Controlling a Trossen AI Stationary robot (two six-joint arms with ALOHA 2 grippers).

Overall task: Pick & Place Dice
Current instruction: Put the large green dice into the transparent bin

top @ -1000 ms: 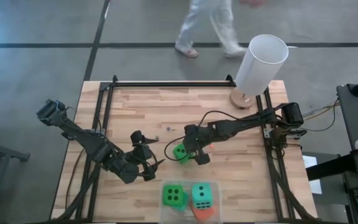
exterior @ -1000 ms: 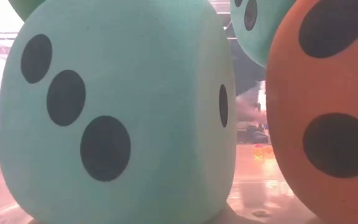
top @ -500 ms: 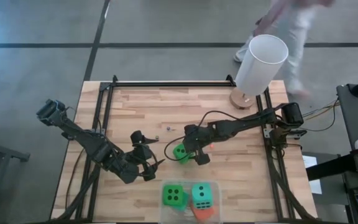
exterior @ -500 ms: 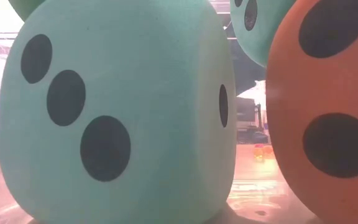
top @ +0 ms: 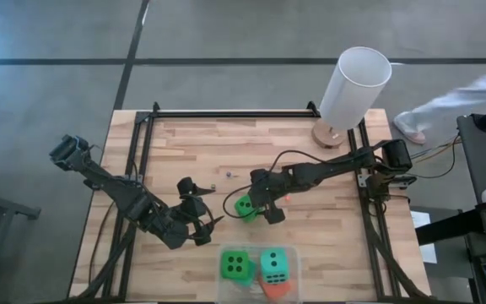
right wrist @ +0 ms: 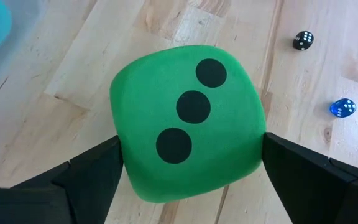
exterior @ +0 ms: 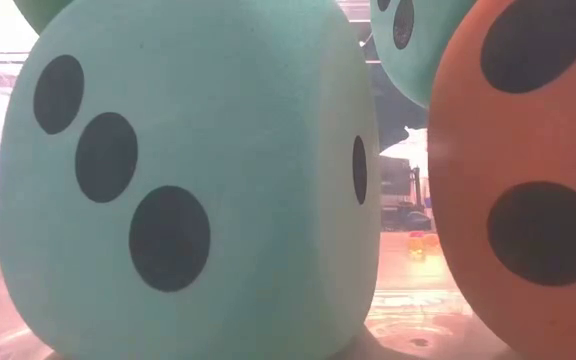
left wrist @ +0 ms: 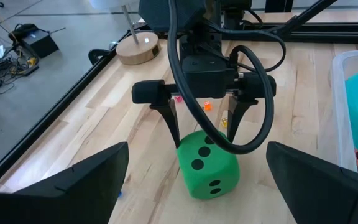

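A bright green foam die point(top: 245, 206) sits mid-table between the right gripper's point(top: 256, 210) fingers. The left gripper point(top: 202, 213) lies to its left. A clear plastic bin point(top: 226, 287) at the table's near edge holds other dice. A white cylinder point(top: 354, 86) stands at the far right corner.

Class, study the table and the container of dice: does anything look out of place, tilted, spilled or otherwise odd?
Two tiny dice, one black and one blue, lie loose on the wooden table beside the big green die. They look stray among the large dice. Nothing looks spilled or damaged.
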